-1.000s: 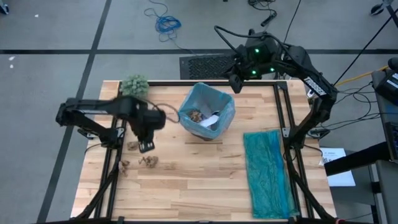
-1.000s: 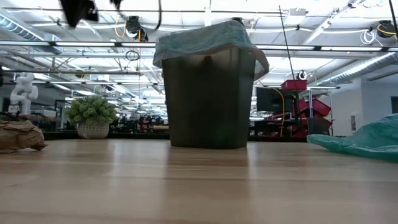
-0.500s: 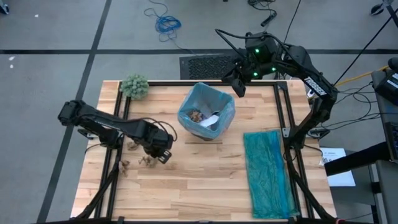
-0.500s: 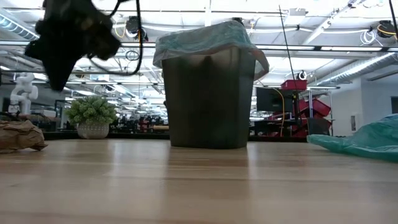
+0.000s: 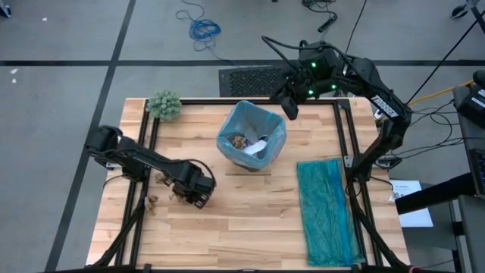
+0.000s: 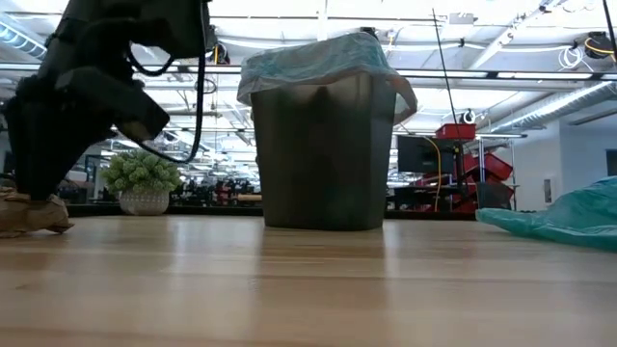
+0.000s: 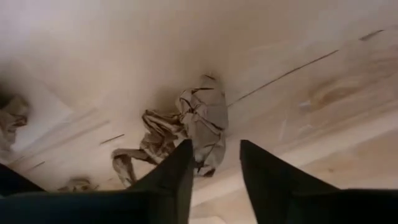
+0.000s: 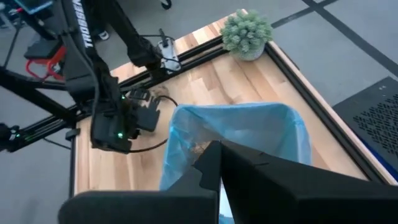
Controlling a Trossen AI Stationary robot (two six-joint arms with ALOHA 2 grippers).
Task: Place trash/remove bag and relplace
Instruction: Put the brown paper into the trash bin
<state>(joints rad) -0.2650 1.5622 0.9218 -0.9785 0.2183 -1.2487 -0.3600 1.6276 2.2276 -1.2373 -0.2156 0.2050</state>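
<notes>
Looks like a robotics lab or some industrial workshop space, not anybody's home. The wooden table (image 5: 250, 220) sits on a black metal frame (image 5: 345, 136) over a bare grey concrete floor (image 5: 68, 68) with dark seams, and loose cables (image 5: 198, 26) lie around on it. Across the table the low view shows a big open hall: long ceiling light strips (image 6: 540, 101), a monitor (image 6: 416, 152), red equipment (image 6: 482, 164), and a white robot arm (image 6: 37, 135) far off.
</notes>
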